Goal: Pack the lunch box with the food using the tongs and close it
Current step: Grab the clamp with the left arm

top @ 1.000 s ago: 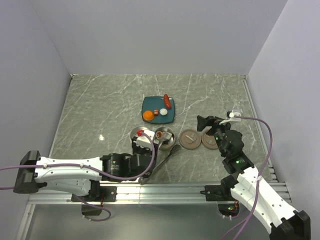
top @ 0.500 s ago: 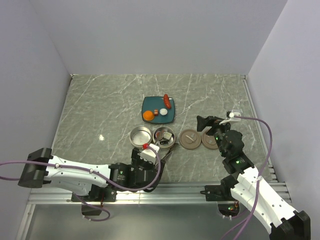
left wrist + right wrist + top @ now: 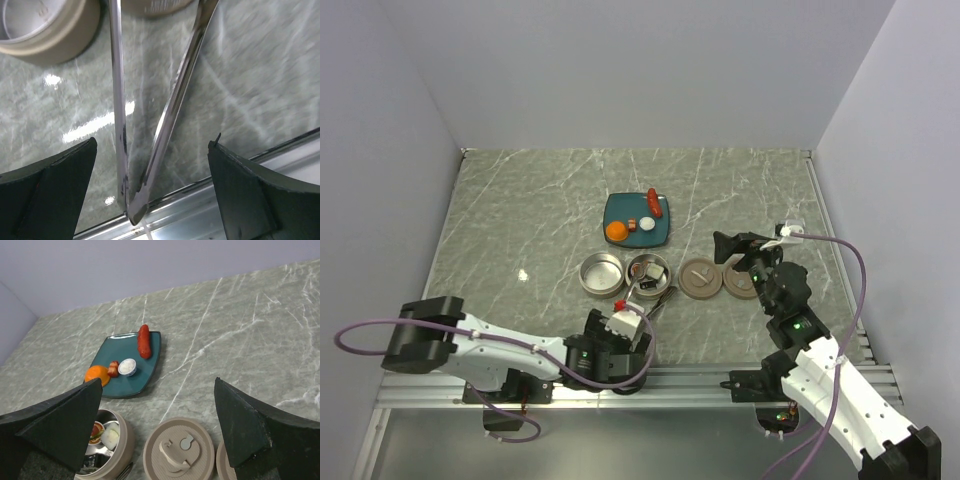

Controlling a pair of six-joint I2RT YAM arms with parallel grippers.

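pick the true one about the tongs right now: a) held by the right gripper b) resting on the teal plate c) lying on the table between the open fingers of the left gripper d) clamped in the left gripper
c: the tongs lie on the table, and the left gripper stands open on either side of them, neither finger touching.

— How many tins?
— Two: one tin (image 3: pixel 602 273), and a second tin (image 3: pixel 648 272) at its three o'clock.
— Lids?
— Two: one lid (image 3: pixel 700 279), and another lid (image 3: pixel 740 283) at its three o'clock.
— Tongs?
— One pair of tongs (image 3: pixel 175 100).
— Plates?
— One plate (image 3: pixel 142 375), carrying four pieces: one ball (image 3: pixel 97 374), one sausage (image 3: pixel 144 341), one red bit (image 3: pixel 114 368), one roll (image 3: pixel 128 367).
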